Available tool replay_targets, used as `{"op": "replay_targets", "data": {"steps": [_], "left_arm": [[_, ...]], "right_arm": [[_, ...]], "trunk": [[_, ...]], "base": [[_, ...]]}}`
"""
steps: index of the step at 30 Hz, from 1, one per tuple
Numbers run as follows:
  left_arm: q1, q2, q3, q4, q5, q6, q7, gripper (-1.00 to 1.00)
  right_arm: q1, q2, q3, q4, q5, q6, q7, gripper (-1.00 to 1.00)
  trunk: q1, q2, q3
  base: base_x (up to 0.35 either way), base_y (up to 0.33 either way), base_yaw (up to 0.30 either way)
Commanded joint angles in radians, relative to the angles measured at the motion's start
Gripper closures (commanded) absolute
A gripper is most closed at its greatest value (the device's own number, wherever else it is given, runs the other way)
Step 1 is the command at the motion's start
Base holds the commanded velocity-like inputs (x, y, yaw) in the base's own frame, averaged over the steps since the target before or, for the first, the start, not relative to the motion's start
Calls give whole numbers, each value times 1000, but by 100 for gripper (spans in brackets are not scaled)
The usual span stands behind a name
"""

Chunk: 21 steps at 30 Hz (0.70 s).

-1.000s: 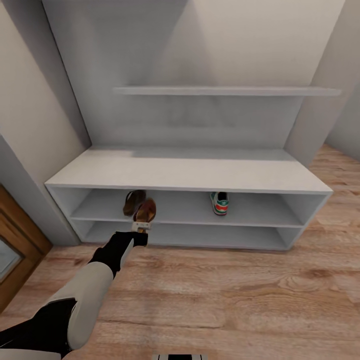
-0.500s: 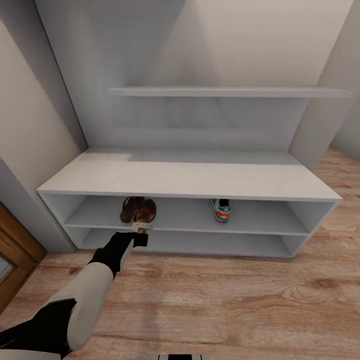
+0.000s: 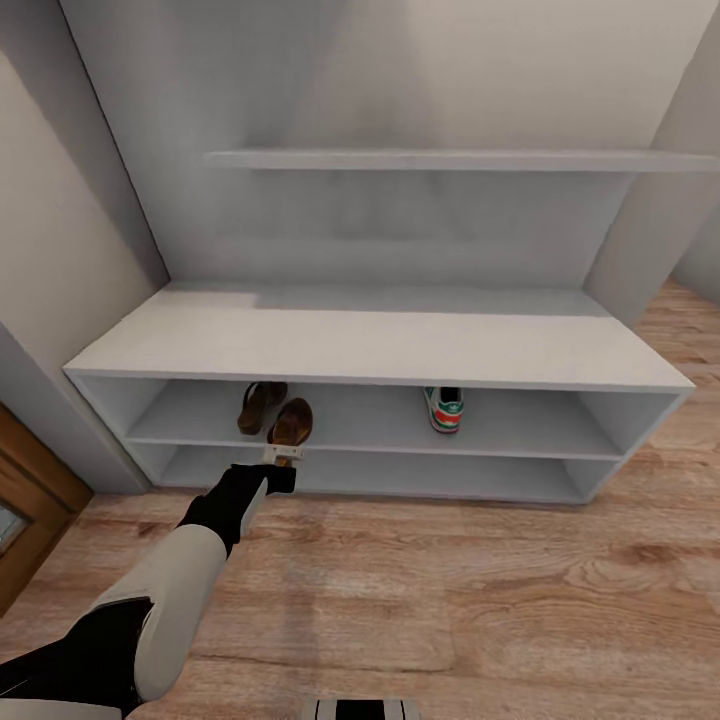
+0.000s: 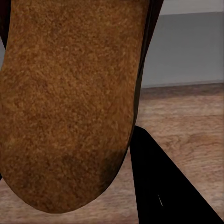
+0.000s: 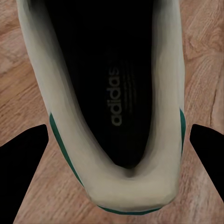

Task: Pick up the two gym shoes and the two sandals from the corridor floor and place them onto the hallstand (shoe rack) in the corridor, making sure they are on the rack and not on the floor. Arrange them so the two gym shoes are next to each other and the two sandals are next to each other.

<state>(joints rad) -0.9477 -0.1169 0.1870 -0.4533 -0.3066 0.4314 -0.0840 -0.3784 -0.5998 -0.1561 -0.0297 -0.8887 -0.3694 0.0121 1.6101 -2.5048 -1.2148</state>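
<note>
Brown sandal [image 3: 291,422] at shelf [image 3: 520,442] edge

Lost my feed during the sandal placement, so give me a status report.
Left gripper shut on second sandal at upper shelf edge, beside first sandal. One gym shoe shelved. Right gripper around other gym shoe, grip unclear. Nothing blocking.

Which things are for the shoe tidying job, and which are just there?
For the job: held sandal, sandal on the shelf, gym shoe on the shelf, second gym shoe, hallstand, floor.
Just there: wooden door, wall.
</note>
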Motion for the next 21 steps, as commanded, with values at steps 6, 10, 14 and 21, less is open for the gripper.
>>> {"op": "replay_targets", "data": {"steps": [6,10,14,21], "left_arm": [[0,-1,8,-2,-14,4,-7,100],[0,-1,8,-2,-14,6,-5,100],[0,-1,8,-2,-15,6,-5,100],[0,0,7,-2,-14,4,-5,100]], "right_arm": [[0,0,-7,1,5,-3,3,100],[0,0,-6,1,5,-2,3,100],[0,0,-6,1,5,-3,3,100],[0,1,-6,1,5,-3,3,100]], "trunk": [[0,0,-1],[0,0,-1],[0,0,-1],[0,0,-1]], "base": [[0,0,0],[20,0,0],[226,0,0],[65,0,0]]}}
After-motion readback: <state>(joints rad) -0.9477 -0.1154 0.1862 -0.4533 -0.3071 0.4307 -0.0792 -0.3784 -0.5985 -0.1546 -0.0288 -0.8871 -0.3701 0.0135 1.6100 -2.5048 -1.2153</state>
